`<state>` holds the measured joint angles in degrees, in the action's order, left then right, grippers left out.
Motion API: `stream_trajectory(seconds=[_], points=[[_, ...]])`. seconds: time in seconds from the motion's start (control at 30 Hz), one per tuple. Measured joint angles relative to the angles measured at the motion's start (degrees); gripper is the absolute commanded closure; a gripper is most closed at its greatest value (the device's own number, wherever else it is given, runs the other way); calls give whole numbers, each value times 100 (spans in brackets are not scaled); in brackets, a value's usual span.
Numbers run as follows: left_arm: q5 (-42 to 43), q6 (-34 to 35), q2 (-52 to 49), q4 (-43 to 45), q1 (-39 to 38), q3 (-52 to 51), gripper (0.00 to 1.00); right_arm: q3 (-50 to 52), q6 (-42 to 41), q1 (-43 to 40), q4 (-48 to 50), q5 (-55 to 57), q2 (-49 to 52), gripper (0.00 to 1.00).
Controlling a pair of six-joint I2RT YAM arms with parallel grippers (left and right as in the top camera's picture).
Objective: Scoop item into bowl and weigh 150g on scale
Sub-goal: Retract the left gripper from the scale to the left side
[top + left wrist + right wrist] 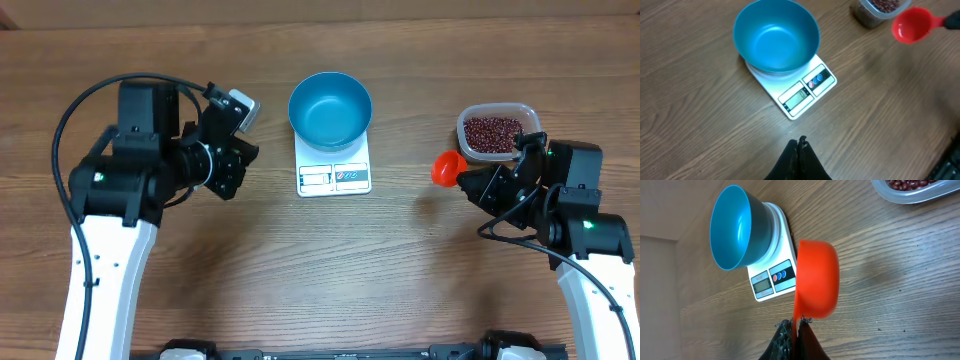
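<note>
right gripper point(796, 325) pinches a red scoop point(815, 280) near the clear tub point(463, 135) of beans point(490, 130); left gripper point(799, 145) pressed together, empty; bowl point(330, 108) on scale point(334, 177).

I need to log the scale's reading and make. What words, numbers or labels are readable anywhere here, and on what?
Scale display: no digits can be made out.
Button panel beside it: labels too small and blurred to read.
Blue bowl, red scoop, clear tub: no writing visible.

Wooden table point(400, 270), scale point(334, 176), clear tub point(497, 108)
</note>
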<state>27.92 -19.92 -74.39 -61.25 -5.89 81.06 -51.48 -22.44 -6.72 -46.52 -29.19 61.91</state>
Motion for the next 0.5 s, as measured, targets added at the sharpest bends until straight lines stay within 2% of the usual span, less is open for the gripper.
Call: stream_trajectory(seconds=[0.43,0.5], points=[[13,-114,-164,-133,0,2,96,0,-2,0,2,0,0,96],[13,-107,-262,-138,0,2,91,0,-2,0,0,0,0,96]])
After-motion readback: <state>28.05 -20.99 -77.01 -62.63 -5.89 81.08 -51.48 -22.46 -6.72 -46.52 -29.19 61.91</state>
